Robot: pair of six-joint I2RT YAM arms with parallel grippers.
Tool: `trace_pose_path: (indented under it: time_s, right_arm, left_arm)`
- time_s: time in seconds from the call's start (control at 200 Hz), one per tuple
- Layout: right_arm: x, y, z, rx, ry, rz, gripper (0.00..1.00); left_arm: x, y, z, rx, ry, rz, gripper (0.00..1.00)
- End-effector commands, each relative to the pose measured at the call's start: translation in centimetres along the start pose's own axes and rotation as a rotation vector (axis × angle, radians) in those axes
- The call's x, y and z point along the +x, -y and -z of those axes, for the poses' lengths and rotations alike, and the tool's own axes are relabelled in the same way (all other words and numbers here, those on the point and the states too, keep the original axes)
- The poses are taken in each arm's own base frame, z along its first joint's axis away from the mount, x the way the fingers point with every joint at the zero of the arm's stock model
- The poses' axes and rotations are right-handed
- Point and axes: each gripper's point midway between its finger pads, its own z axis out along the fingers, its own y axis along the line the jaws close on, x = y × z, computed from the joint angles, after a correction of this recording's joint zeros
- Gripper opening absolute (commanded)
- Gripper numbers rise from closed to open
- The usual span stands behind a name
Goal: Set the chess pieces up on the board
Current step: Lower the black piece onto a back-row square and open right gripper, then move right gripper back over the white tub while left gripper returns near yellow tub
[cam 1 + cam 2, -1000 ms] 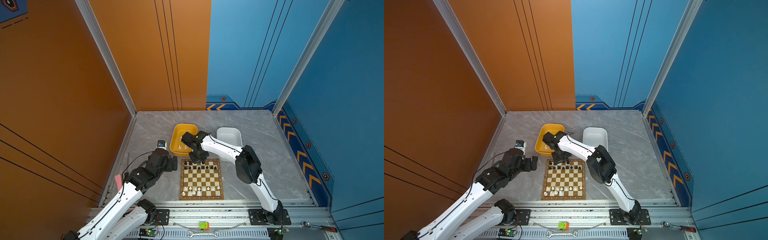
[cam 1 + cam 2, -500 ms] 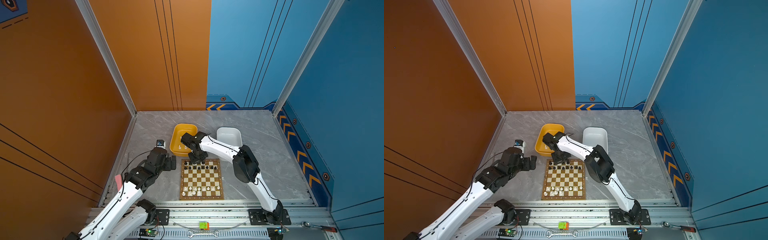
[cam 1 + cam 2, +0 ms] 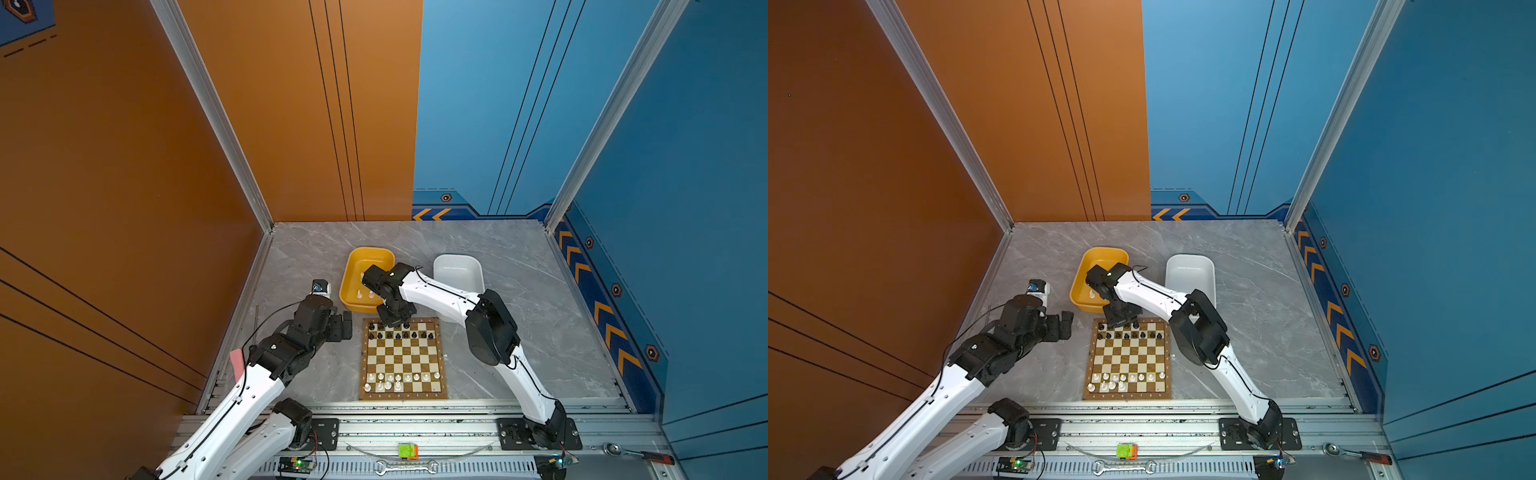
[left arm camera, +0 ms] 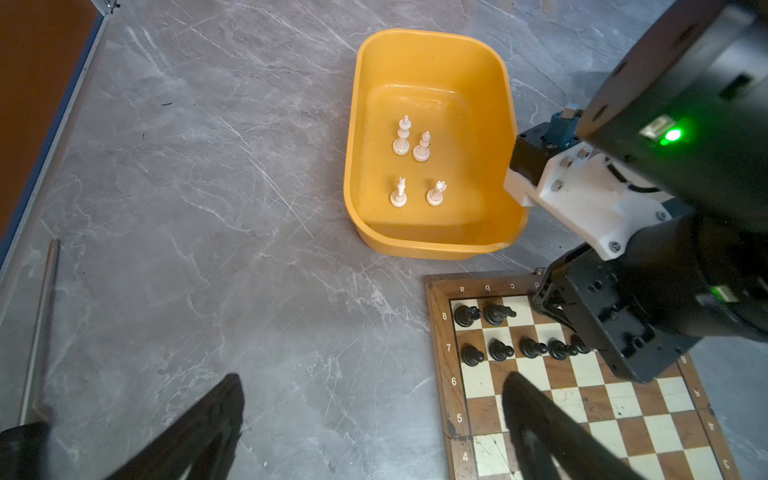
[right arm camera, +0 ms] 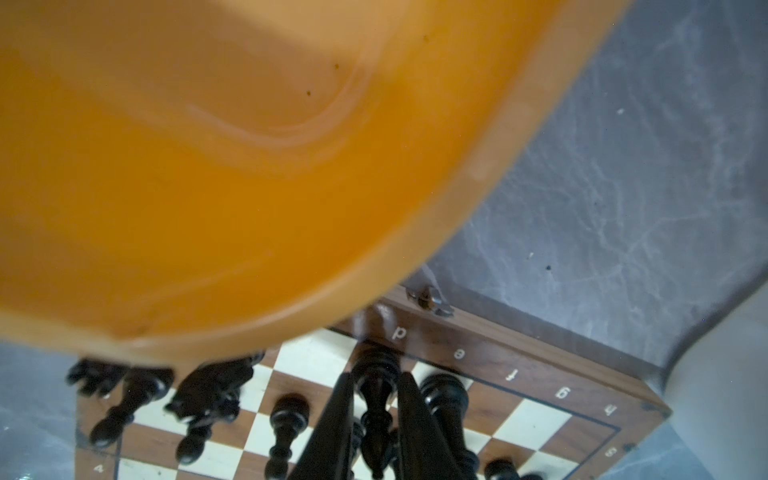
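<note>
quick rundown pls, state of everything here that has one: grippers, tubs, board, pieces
board: flat, partly set up
black pieces: upright, far two rows
white pieces: upright, near two rows, gaps remain
left gripper: open, empty, left of the board
right gripper: fingers either side of a tall black piece, grip unclear
yellow tub: holds four spare white pieces, upright
white tub: nothing visible inside

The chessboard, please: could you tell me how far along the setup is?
Done: the black rows and white rows mostly stand on the board. In hand: the right claw straddles a tall black piece on the d file; grip unclear. Remaining: four cream pieces wait in the yellow tub; the left claw hangs open, empty.
</note>
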Motion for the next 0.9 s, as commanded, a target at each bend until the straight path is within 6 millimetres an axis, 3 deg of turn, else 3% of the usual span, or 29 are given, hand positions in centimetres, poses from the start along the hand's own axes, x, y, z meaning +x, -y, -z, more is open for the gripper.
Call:
trace_pose_path:
  time_s: [0.0,0.235,0.496,0.696,0.896]
  right_arm:
    - [-0.5,0.1,1.1,-0.015,0.018,-0.009,0.28]
    - [-1.7,-0.4,2.8,-0.051,0.064,-0.008,0.32]
    - [-3.8,0.5,5.3,-0.080,0.128,-0.030,0.33]
    - [-5.3,3.0,7.5,-0.084,0.182,-0.075,0.35]
    - [-5.8,8.1,9.9,-0.022,0.226,-0.123,0.35]
  left_arm:
    - [-0.2,-0.2,0.3,0.000,0.013,0.001,0.98]
    - [-0.4,-0.4,0.4,-0.009,0.023,0.004,0.98]
    - [-1.3,-0.2,0.4,-0.012,0.043,0.006,0.98]
    - [-2.9,0.7,-0.5,-0.006,0.040,-0.016,0.98]
    - [-5.4,3.2,-3.0,0.030,0.028,-0.040,0.97]
